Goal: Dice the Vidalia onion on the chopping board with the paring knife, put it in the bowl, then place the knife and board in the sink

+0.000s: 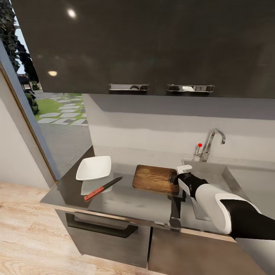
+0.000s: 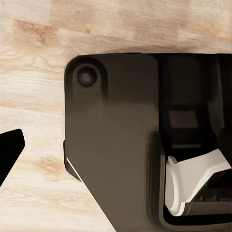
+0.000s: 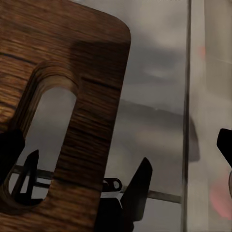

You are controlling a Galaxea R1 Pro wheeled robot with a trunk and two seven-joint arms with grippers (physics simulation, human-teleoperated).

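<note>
The chopping board (image 1: 156, 178) is seen flat on the counter (image 1: 126, 200) beside the sink (image 1: 214, 172), its slot end by the open right gripper (image 1: 176, 179) fingers. The paring knife (image 1: 102, 188) and bowl (image 1: 94, 168) are found leftward. The left gripper's state cannot be told

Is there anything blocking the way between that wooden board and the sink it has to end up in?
Nothing visible does. The chopping board lies on the countertop right beside the sink, its slot end toward the basin, where the right gripper is at the board's edge. The paring knife and bowl lie on the other side.
</note>
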